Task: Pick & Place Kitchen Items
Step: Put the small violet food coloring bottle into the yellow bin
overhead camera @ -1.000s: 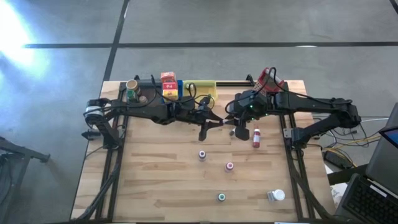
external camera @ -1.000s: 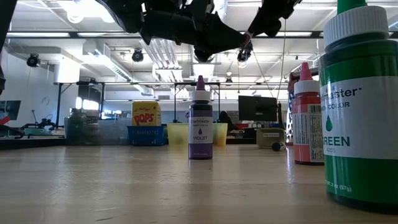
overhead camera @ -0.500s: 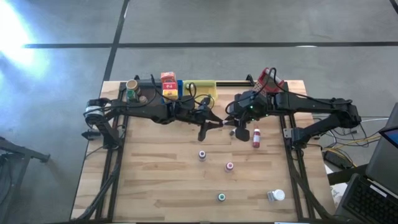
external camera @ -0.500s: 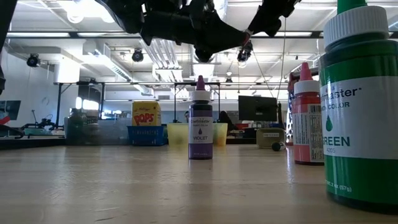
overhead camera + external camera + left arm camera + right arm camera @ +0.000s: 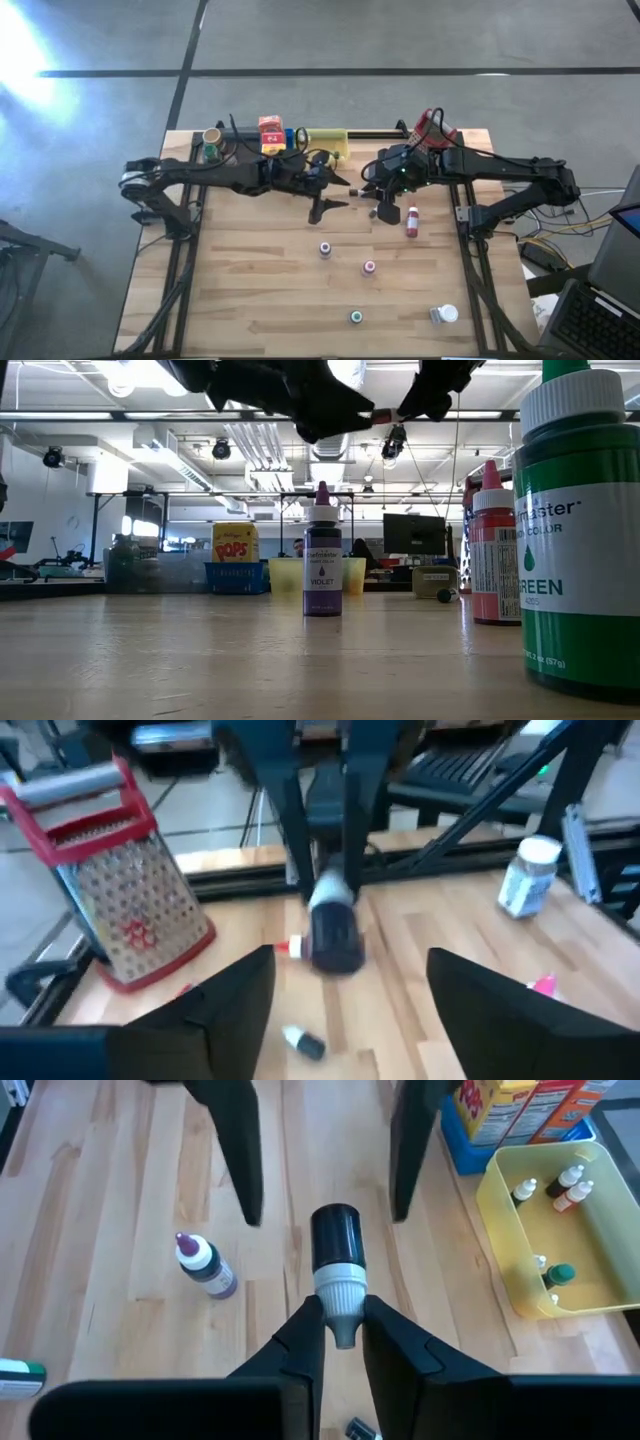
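Observation:
A small black bottle (image 5: 336, 1240) with a white cap hangs above the table's middle, with my right gripper (image 5: 342, 1342) shut on it. My left gripper (image 5: 350, 1010) faces it from the table's left, open. Its fingers (image 5: 240, 1150) stand on either side of the bottle's bottom end without touching. In the high view the two grippers, left (image 5: 333, 198) and right (image 5: 372, 195), meet near the table's far middle. A violet bottle (image 5: 325, 248), a pink-capped one (image 5: 369, 267) and a green one (image 5: 356, 317) stand on the table. My right gripper pinches the black bottle's white cap (image 5: 341, 1302) between its two fingers. The fingers slant down from the table's right and lie along the bottle. The bottle is lifted clear of the table and sticks out beyond the fingertips, its bottom end toward my left gripper.
A yellow tray (image 5: 545, 1220) with several tiny bottles, a blue tray (image 5: 288, 140) and boxes (image 5: 271, 136) stand along the far edge. The metal grater (image 5: 110, 880) stands far right. A red bottle (image 5: 412, 221) lies right of the grippers. A white jar (image 5: 444, 314) stands near right.
My left gripper has opened, let go of the black bottle and drawn back a little toward the table's left edge, rising slightly. The bottle stays in my right gripper, which has kept still.

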